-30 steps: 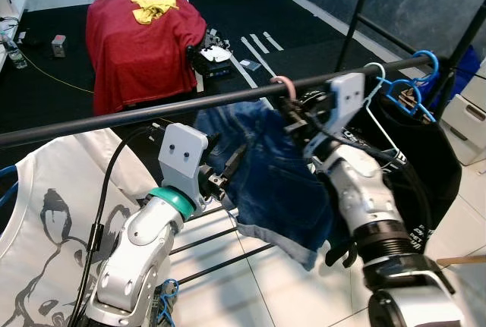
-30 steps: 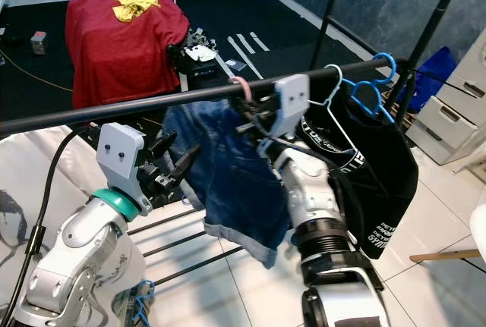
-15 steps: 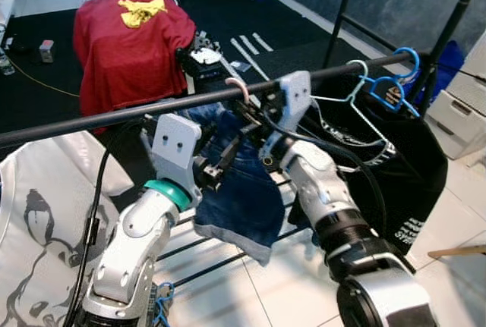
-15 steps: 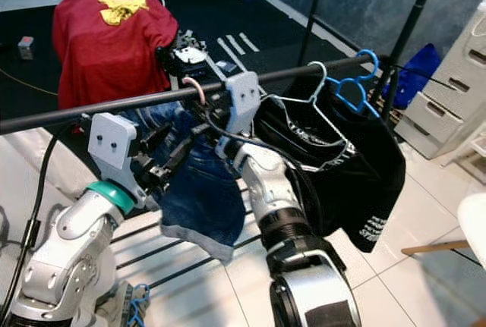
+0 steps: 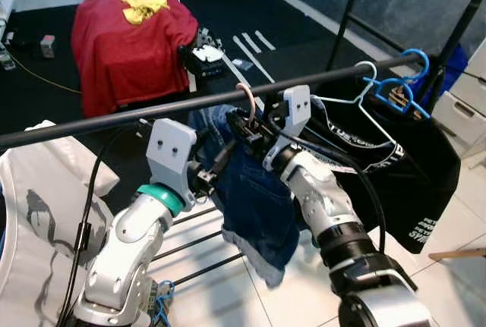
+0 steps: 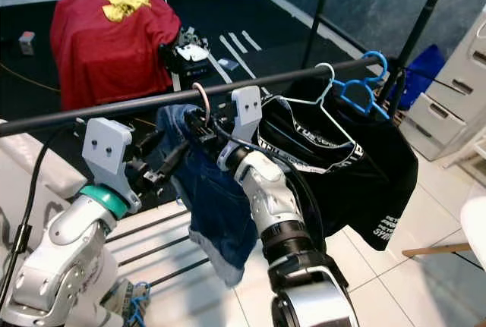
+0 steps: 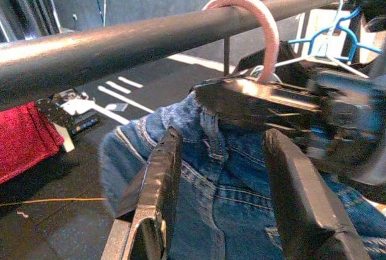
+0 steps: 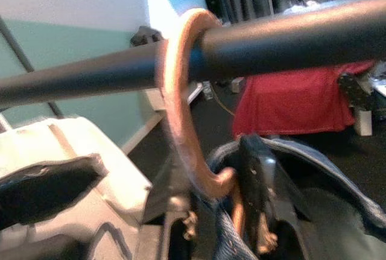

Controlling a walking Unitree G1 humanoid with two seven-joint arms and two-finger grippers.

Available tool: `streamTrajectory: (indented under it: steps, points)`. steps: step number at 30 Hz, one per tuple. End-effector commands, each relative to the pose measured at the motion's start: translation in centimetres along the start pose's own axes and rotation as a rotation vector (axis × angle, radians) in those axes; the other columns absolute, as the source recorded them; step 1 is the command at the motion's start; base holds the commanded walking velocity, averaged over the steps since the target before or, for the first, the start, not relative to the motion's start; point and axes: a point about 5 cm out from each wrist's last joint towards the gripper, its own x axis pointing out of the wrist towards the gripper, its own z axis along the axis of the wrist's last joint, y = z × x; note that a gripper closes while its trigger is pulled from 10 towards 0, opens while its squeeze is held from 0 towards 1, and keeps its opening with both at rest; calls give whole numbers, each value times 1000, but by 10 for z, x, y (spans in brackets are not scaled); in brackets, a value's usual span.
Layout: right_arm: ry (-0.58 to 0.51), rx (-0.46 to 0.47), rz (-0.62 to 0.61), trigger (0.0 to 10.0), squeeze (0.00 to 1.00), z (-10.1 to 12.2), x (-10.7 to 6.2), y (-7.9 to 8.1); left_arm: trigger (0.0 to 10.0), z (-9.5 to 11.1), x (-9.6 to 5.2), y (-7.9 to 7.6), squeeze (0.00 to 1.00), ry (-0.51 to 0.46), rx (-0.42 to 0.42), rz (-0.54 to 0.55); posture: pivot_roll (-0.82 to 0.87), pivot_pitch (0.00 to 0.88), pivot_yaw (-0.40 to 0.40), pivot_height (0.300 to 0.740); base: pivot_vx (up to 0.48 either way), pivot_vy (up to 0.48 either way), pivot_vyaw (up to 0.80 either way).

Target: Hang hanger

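A pink hanger hook (image 5: 244, 94) sits over the black rail (image 5: 114, 117), and blue denim shorts (image 5: 258, 190) hang from it. Just under the rail my right gripper (image 5: 249, 126) is shut on the hanger's neck; in the right wrist view its fingers (image 8: 256, 178) clamp the neck below the hook (image 8: 175, 91). Left of the shorts my left gripper (image 5: 215, 166) is open. In the left wrist view its fingers (image 7: 158, 187) stand apart in front of the denim (image 7: 223, 175), touching nothing I can make out.
A black garment (image 5: 395, 168) on a white wire hanger and a blue hanger (image 5: 402, 88) hang further right on the rail. A white printed T-shirt (image 5: 38, 236) hangs at the left. A red-covered table (image 5: 129, 39) stands behind, white drawers (image 5: 467, 107) at the right.
The view has shifted. The right gripper and hanger now sit a little lower under the rail and the shorts hang straighter. The left gripper stays open beside the shorts.
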Motion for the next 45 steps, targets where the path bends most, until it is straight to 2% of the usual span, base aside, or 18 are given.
streamTrajectory:
  steps: [1,5,8,10,12,14,17,20,21,24,28,35,38,39,40,42,44,45]
  points:
    - [-22,23,47,10000,0,5,-13,6,10000,-1,1,-2,0,2,1,-7,-72,123,39,740,0,0,0]
    - [-22,5,92,10000,0,8,-46,16,10000,5,7,-3,0,-18,-8,-12,-84,134,47,740,0,0,0]
    - [-22,5,92,10000,0,8,-46,16,10000,5,7,-3,0,-18,-8,-12,-84,134,47,740,0,0,0]
    - [6,-22,94,10000,0,5,-63,22,10000,9,13,-7,0,-27,-25,-22,-96,140,56,740,0,0,0]
    - [26,-46,74,10000,0,3,-68,22,10000,9,16,-10,0,-20,-16,-24,-101,142,59,740,0,0,0]
    - [44,-81,38,10000,0,1,-71,18,10000,9,18,-13,0,-16,-25,-30,-104,142,60,740,0,0,0]
    - [82,-228,-123,10000,0,-1,-75,-1,10000,13,24,-22,0,-18,-13,-52,-101,142,60,740,0,0,0]
    - [86,-265,-168,10000,0,-1,-76,-6,10000,14,24,-22,0,-9,10,-60,-100,142,58,740,0,0,0]
    - [96,-312,-216,10000,0,0,-78,-12,10000,12,21,-22,0,6,45,-76,-100,143,59,740,0,0,0]
    - [102,-342,-244,10000,0,1,-80,-15,10000,11,19,-22,0,16,68,-88,-100,143,59,740,0,0,0]
    - [69,-395,-341,10000,0,10,-91,-22,10000,-3,-2,-3,0,121,171,-89,-90,148,55,740,0,0,0]
    - [37,-458,-418,10000,0,21,-97,-33,10000,-9,-12,12,0,157,221,-37,-90,149,52,740,0,0,0]
    - [195,-648,-349,10000,0,13,-109,-45,10000,-16,-16,19,0,188,294,-23,-101,149,49,740,0,0,0]
    - [195,-648,-349,10000,0,13,-109,-45,10000,-16,-16,19,0,188,294,-23,-101,149,49,740,0,0,0]
    - [236,-679,-332,10000,0,9,-113,-49,10000,-16,-18,15,0,198,268,-64,-102,147,48,740,0,0,0]
    - [236,-660,-335,10000,0,7,-112,-48,10000,-13,-20,11,0,209,192,-102,-100,148,47,740,0,0,0]
    - [262,-619,-329,10000,0,-3,-114,-46,10000,-5,-22,9,0,214,43,-137,-94,148,46,740,0,0,0]
    - [311,-537,-294,10000,0,-22,-117,-40,10000,5,-25,-1,0,199,-19,-226,-89,147,50,740,0,0,0]
